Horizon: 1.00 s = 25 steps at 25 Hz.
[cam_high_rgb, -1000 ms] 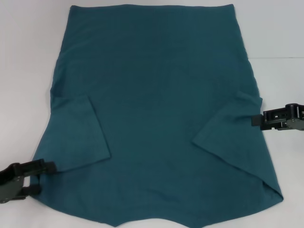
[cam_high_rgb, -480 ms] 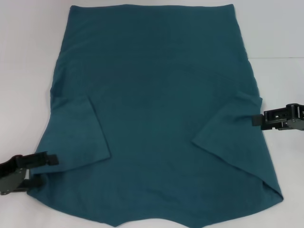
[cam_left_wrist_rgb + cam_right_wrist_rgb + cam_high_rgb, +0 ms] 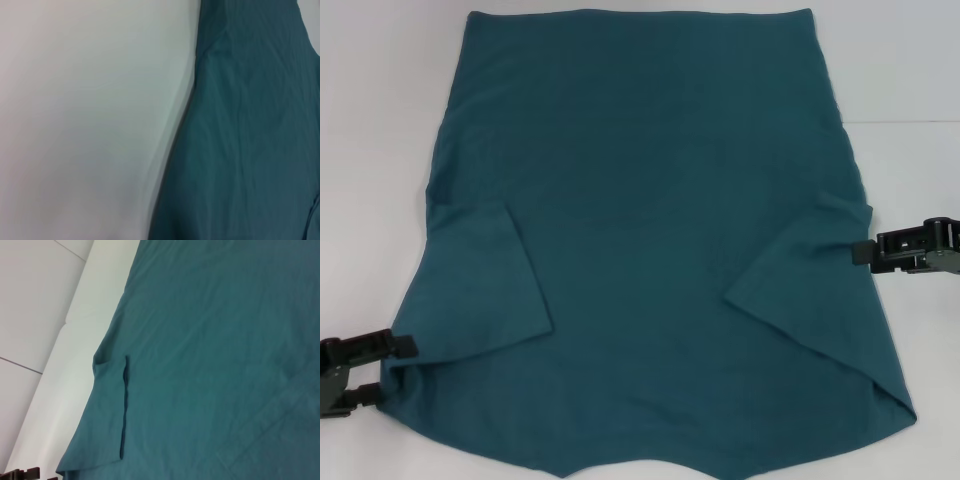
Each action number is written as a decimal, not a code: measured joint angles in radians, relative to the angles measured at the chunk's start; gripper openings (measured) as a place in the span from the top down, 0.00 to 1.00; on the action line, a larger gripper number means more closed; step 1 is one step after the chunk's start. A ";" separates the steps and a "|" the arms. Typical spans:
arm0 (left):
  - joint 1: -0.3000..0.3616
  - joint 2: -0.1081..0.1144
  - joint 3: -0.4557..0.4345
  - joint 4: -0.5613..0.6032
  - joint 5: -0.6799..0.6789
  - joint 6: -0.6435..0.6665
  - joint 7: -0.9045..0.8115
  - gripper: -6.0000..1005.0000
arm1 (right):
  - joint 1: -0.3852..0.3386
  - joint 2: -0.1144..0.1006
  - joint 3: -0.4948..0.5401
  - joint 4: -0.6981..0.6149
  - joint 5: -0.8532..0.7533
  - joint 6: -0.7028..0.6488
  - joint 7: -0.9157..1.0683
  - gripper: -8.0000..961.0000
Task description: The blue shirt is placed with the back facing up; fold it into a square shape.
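A white worktop (image 3: 370,150) is filling the scene, smooth and matte, with a thin seam line running across it on the robot's right side, and the blue shirt (image 3: 650,230) is lying spread flat over most of it, its straight hem at the far edge and its shoulder end reaching toward the robot. Both short sleeves are lying folded inward on top of the body: the left sleeve (image 3: 485,285) is forming a slanted flap with a straight hemmed edge, and the right sleeve (image 3: 800,270) is forming a pointed wedge. The left end effector (image 3: 382,368) is sitting low at the near left corner of the shirt, reaching in slanted downward from the side, its two black fingers (image 3: 368,346) standing apart one above the other with the tips right at the cloth's edge; whether they are touching the cloth cannot be told. The right end effector (image 3: 860,254) is reaching in slanted downward from the right, its tip meeting the shirt's edge at the sleeve fold; whether its fingers are apart or together cannot be told. The left wrist view is showing the shirt's curving edge (image 3: 175,150) lying against the bare white surface, and the right wrist view is showing soft knit cloth with faint ripples and the stitched sleeve hem (image 3: 124,405) running as a dark straight line.
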 joint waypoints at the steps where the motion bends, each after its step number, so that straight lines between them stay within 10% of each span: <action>1: 0.001 0.000 -0.004 0.000 0.002 0.000 0.000 0.06 | 0.000 0.000 0.000 0.000 0.000 0.000 0.000 0.47; 25: 0.000 -0.003 0.013 -0.036 0.011 -0.030 -0.001 0.07 | -0.004 0.002 0.002 0.000 0.000 0.000 0.000 0.47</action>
